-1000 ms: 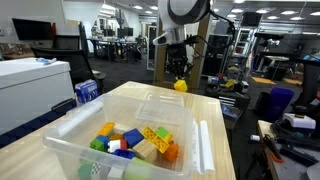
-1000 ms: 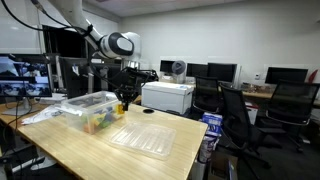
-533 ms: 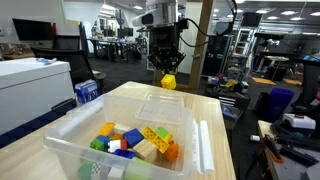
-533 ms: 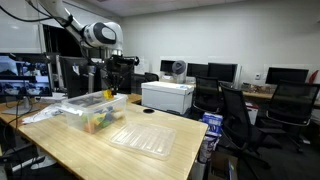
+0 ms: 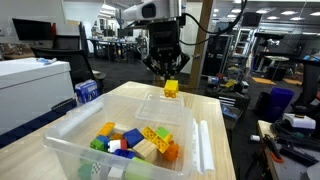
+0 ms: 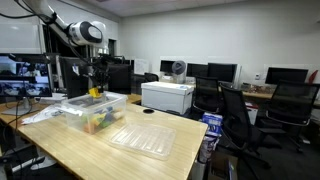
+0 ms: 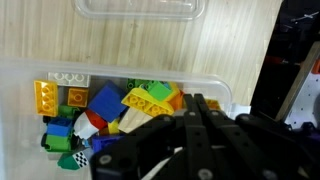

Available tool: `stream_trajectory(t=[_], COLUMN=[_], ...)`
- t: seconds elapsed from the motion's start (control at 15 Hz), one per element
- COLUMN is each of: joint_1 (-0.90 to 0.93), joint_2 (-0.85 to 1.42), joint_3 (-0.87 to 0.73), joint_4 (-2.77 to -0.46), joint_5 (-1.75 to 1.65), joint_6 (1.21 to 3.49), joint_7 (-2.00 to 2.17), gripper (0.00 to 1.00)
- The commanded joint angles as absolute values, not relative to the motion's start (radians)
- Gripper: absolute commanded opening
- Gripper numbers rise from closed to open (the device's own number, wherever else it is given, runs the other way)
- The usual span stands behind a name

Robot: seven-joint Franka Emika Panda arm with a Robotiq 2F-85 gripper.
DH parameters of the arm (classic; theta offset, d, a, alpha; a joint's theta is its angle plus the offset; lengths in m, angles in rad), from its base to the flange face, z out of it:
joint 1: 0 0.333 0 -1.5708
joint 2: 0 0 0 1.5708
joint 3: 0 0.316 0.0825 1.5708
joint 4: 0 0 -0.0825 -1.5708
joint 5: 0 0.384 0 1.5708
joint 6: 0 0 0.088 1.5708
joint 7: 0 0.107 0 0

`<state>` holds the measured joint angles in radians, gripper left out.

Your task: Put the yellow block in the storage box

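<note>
My gripper [image 5: 168, 76] is shut on the small yellow block [image 5: 171, 88] and holds it in the air above the table. In an exterior view the gripper [image 6: 95, 84] and the yellow block [image 6: 95, 91] hang just over the storage box [image 6: 72, 108]. The storage box [image 5: 60, 146] is a clear bin that holds several coloured bricks. In the wrist view the box [image 7: 30, 75] lies below, beyond my closed fingers [image 7: 188, 102]. The block itself is partly hidden there.
A clear flat lid [image 5: 165, 104] lies on the wooden table beside the box; it also shows in an exterior view [image 6: 145, 140]. A white box [image 6: 168, 96] and office chairs [image 6: 235, 110] stand past the table. A blue carton [image 5: 87, 91] sits at the table's side.
The arm has carried the yellow block sideways, from out beside the box to a spot over it. The gripper stayed shut on it.
</note>
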<state>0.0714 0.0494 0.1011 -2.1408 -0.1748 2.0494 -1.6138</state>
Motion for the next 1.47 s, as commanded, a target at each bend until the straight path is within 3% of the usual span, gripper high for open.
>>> stream_trajectory(t=[0.0, 0.2, 0.27, 0.33, 0.8, 1.0, 1.27, 1.4], joint_1=[0.098, 0.117, 0.12, 0.119, 0.104, 0.101, 0.102, 0.1], joint_2=[-0.009, -0.011, -0.006, -0.002, 0.0, -0.02, -0.013, 0.03], joint_3=[0.124, 0.134, 0.135, 0.133, 0.11, 0.099, 0.1, 0.1], joint_4=[-2.213, -2.232, -2.232, -2.231, -2.228, -2.277, -2.336, -2.312], joint_5=[-0.146, -0.134, -0.129, -0.115, 0.009, 0.096, 0.131, 0.152], joint_6=[2.037, 2.022, 2.009, 2.003, 2.029, 2.202, 2.422, 2.368], joint_7=[-1.69, -1.702, -1.703, -1.708, -1.703, -1.678, -1.678, -1.697], gripper=[0.01, 0.01, 0.29, 0.31, 0.81, 0.98, 1.0, 1.0])
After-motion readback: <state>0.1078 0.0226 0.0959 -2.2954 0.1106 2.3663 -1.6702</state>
